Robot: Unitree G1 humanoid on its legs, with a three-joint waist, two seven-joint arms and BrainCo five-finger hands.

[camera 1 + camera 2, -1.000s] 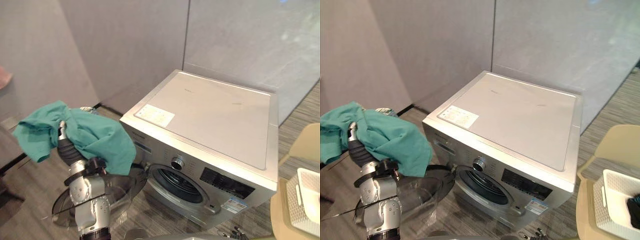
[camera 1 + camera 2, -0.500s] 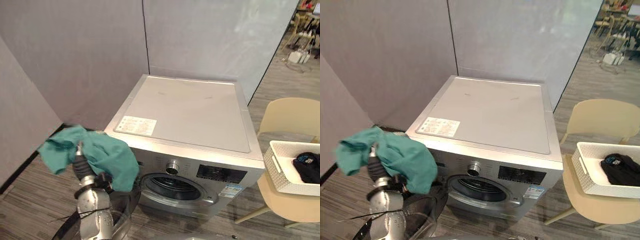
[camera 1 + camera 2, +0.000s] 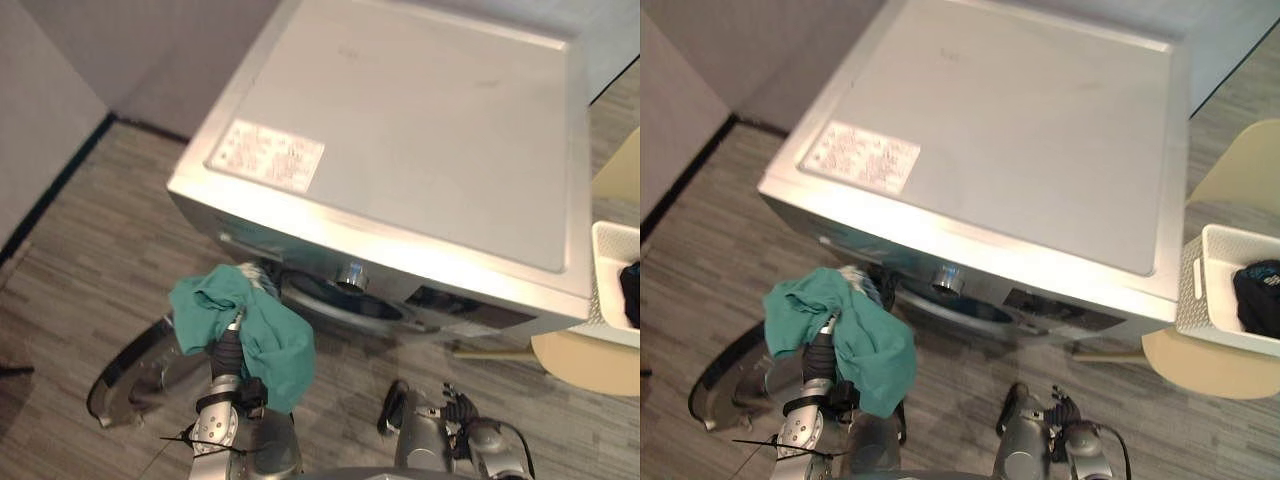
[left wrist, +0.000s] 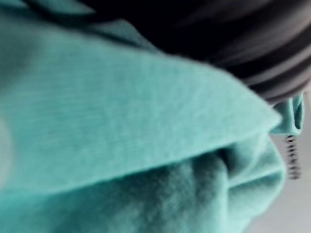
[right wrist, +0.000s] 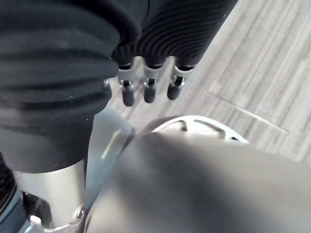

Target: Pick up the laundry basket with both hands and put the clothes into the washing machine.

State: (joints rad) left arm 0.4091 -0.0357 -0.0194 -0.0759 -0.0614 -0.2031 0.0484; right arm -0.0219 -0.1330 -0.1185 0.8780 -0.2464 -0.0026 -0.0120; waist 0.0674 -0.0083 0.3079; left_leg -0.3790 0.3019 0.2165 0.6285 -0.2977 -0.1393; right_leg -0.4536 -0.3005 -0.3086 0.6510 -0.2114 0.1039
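A teal garment (image 3: 250,325) hangs draped over my left hand (image 3: 229,346), which is raised just in front of the left side of the washing machine's (image 3: 420,130) dark drum opening (image 3: 335,298). The cloth hides that hand's fingers, and in the left wrist view the teal garment (image 4: 121,145) lies right against the dark ribbed cover. The round glass door (image 3: 130,375) stands swung open to the left, low by the floor. My right hand (image 5: 148,91) hangs low with relaxed fingers over the floor and holds nothing. The white laundry basket (image 3: 1212,290) sits to the right with a dark garment (image 3: 1260,295) inside.
The basket rests on a pale yellow chair (image 3: 1210,365) to the right of the machine. Grey panel walls close in the back and left. Wood-grain floor (image 3: 80,260) stretches out left of the machine.
The camera has swung down over the machine. The teal garment stays on my left hand, which now sits closer to the drum opening. My right arm has come into view at the bottom.
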